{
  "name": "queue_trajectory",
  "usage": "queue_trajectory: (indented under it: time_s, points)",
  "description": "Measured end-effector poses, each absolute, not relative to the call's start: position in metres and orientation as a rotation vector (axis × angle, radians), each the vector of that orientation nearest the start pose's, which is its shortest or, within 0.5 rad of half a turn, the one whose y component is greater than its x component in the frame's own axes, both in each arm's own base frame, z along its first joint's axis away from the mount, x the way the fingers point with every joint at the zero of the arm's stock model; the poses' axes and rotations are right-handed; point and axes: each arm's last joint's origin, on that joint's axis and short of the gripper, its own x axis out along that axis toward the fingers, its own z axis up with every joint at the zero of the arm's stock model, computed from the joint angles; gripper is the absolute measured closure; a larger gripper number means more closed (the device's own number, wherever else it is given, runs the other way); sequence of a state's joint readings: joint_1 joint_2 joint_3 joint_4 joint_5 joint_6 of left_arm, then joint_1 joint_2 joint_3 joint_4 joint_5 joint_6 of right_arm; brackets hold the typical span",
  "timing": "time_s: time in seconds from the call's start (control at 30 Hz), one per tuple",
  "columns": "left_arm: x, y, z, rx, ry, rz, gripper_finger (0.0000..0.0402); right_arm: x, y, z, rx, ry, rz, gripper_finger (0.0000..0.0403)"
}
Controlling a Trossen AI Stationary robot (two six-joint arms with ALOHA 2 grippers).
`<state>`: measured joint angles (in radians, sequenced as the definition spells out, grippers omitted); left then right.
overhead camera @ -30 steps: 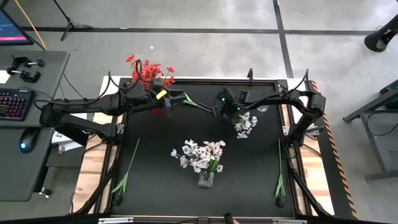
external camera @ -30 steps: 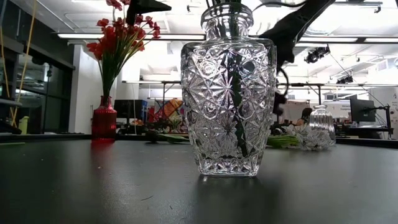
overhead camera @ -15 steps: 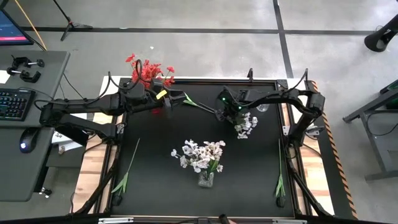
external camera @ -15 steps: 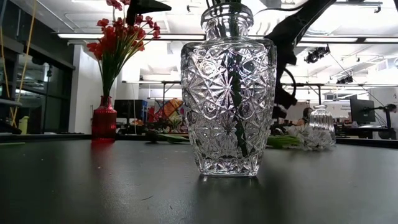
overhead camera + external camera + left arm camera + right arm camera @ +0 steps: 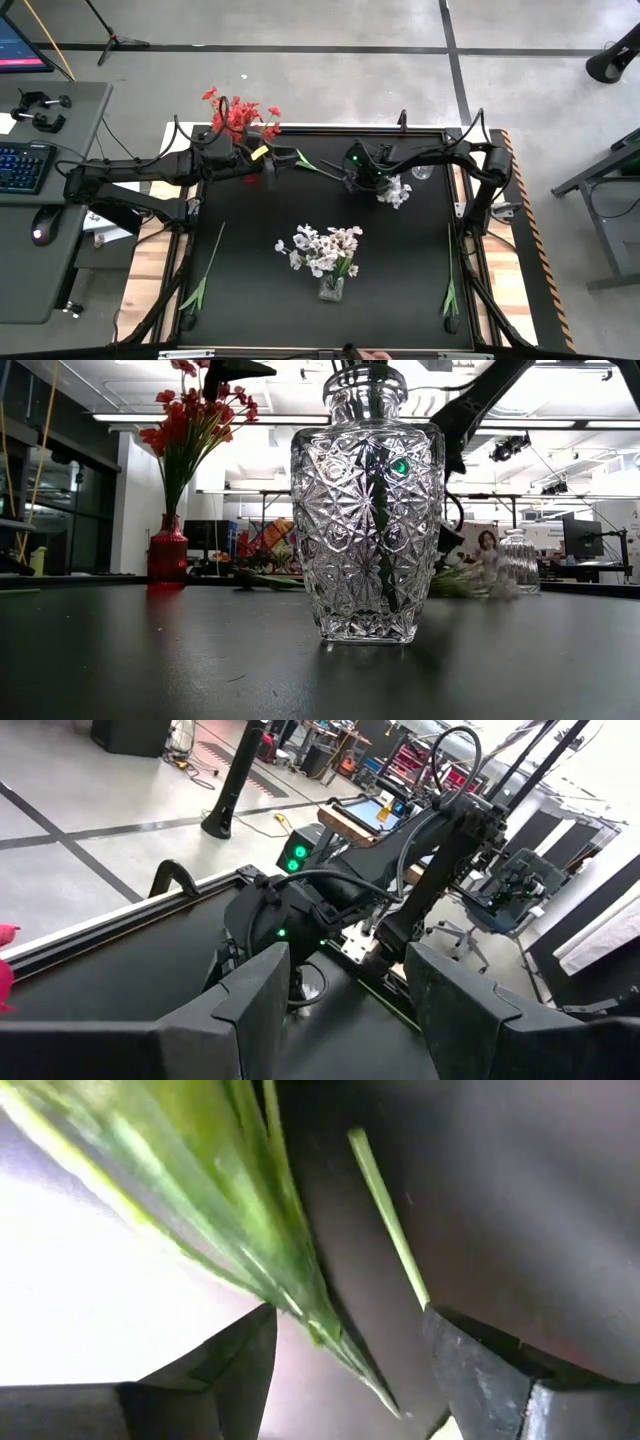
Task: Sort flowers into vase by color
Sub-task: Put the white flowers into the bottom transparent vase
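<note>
The black worktop is seen from above, with the clear cut-glass vase of white flowers near the middle of its front half. A red vase of red flowers is set at the far left corner, where the left claw hangs, fingers apart and empty. The right claw is lowered near the far edge, fingers spread, over a white spray lying flat. Its stem is shown by the right wrist view running lengthwise between the fingers beside green leaves, not yet pinched; that detail is hidden from above. The right arm has moved only a little. Loose stems are left near the front corners.
</note>
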<state>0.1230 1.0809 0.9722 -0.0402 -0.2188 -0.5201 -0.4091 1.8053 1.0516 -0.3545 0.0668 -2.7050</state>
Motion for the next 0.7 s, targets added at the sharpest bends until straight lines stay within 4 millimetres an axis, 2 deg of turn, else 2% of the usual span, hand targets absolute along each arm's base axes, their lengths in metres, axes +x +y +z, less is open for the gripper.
queue_trajectory:
  time_s: [0.2,0.37,0.57,0.7]
  points:
    - [0.238,0.036,0.355,-0.507,0.058,0.372,0.0213,0.312,-0.146,0.155,-2.105,0.789,1.343,0.016]
    - [0.238,0.035,0.355,-0.509,0.062,0.364,0.0213,0.309,-0.144,0.14,-2.062,0.761,1.487,0.016]
    - [0.238,0.034,0.353,-0.509,0.082,0.36,0.0213,0.312,-0.145,0.135,-2.053,0.789,1.487,0.016]
    - [0.238,0.034,0.353,-0.509,0.084,0.361,0.0213,0.313,-0.146,0.134,-2.03,0.834,1.418,0.016]
